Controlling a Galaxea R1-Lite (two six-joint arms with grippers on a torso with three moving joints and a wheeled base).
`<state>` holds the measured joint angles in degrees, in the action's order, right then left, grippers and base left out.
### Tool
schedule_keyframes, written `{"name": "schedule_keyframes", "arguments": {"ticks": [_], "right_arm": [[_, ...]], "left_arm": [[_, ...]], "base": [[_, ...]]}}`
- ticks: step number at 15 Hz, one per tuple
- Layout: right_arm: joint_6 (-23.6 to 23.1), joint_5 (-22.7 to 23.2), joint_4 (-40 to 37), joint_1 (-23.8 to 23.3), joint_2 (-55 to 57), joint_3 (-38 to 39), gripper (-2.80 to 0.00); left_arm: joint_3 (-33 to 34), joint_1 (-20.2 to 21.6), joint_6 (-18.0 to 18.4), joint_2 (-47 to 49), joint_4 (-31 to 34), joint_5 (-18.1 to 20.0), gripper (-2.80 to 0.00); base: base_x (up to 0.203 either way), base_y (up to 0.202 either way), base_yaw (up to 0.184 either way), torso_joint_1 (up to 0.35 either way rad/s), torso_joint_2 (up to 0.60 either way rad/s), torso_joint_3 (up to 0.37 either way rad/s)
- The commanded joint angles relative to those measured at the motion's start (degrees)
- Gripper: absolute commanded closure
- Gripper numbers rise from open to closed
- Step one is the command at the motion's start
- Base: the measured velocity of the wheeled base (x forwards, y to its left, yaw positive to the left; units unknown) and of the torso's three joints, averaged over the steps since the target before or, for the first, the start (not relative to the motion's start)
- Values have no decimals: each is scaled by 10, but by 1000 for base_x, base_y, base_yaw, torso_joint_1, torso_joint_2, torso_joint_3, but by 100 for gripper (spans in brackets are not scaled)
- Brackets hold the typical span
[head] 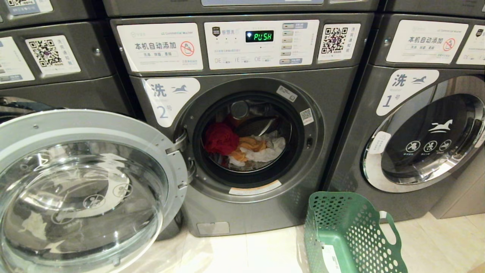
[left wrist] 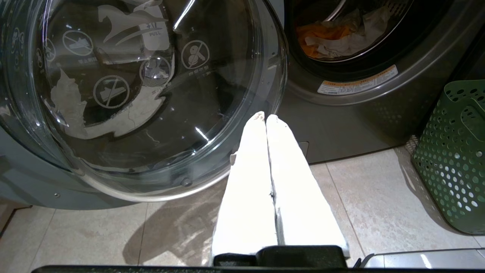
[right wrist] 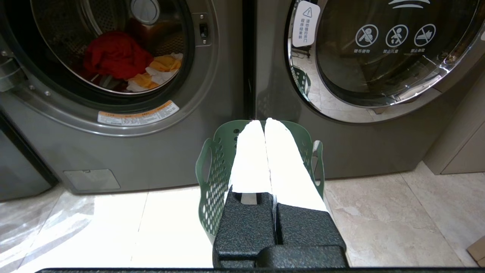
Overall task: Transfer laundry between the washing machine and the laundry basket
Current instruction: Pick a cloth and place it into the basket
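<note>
While the washing machine (head: 242, 151) stands with its door (head: 83, 189) swung wide, the laundry (head: 242, 146), red, orange and white, lies in its drum; the laundry basket (head: 352, 235) sits on the floor beside it. My left hand (left wrist: 265, 116) is pressed closed, empty, near the door. My right hand (right wrist: 264, 122), likewise closed and empty, hangs over the basket.

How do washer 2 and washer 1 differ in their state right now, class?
Washer 2 has its door swung wide open; washer 1 has its door shut. Washer 2's drum shows laundry, red, orange and white; behind washer 1's glass no laundry can be made out. Washer 2's display reads PUSH; washer 1's display is out of view. Both are dark grey front-loaders with chrome-ringed round doors.
</note>
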<state>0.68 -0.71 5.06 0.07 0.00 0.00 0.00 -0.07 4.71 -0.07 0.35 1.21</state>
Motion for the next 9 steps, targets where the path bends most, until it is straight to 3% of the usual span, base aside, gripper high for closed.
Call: {"name": "schedule_keyframes", "arguments": {"ticks": [1, 9], "right_arm": [[0, -1, 0, 0, 0, 19, 0], [-1, 0, 0, 0, 1, 19, 0]], "left_arm": [[1, 0, -2, 1, 0, -1, 0], [1, 0, -1, 1, 2, -2, 0]], "base": [[0, 0, 0, 0, 0, 0], [0, 0, 0, 0, 0, 0]]}}
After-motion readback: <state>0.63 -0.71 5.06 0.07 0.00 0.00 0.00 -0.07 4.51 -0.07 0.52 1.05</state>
